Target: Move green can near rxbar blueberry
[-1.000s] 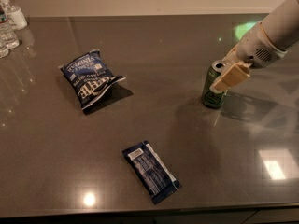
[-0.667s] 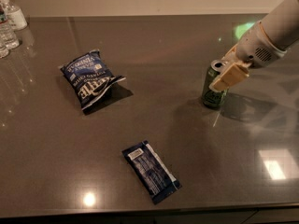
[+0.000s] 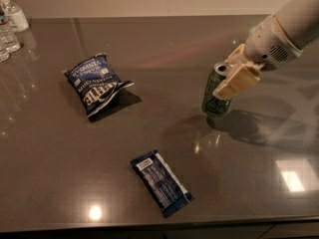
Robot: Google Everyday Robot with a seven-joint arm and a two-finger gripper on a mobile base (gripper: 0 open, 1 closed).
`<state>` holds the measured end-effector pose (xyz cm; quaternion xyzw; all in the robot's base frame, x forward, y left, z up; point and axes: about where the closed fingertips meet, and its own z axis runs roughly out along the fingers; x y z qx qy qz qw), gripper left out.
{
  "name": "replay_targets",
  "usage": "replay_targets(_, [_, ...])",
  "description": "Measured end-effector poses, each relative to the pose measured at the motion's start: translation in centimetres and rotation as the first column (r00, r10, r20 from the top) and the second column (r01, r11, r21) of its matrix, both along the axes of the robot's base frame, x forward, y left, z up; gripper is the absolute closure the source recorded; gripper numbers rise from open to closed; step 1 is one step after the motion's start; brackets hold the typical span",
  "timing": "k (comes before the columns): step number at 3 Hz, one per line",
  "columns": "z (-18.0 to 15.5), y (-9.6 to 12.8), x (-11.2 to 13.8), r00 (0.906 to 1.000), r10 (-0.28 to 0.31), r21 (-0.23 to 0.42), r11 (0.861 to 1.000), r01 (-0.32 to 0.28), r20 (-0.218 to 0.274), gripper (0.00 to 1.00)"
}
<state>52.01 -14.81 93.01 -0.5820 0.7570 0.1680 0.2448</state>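
The green can [image 3: 214, 102] is held just above the right side of the dark table, leaning with its silver top to the right. My gripper [image 3: 227, 76] comes in from the upper right on a white arm, and its tan fingers [image 3: 238, 81] clasp the can's upper part. The rxbar blueberry [image 3: 161, 182], a flat dark blue wrapper with a white label patch, lies near the front edge. It is well apart from the can, to the can's lower left.
A puffy blue chip bag [image 3: 94, 83] lies at the left middle of the table [image 3: 164, 44]. Clear plastic bottles [image 3: 11, 24] stand at the far left corner. The table's front edge runs just below the bar.
The gripper and the can have shifted slightly left, and the can now leans instead of standing upright. The bar and the chip bag have not moved.
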Motion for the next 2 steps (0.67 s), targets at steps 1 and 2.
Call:
replay_targets(1, [0.4, 2.2, -2.6, 0.9977, 0.065, 0.029, 0.997, -0.065, -0.018, 1.00])
replay_targets(2, [0.1, 4.2, -5.3, 0.9912, 0.129, 0.040, 0.991, -0.128, -0.030, 1.00])
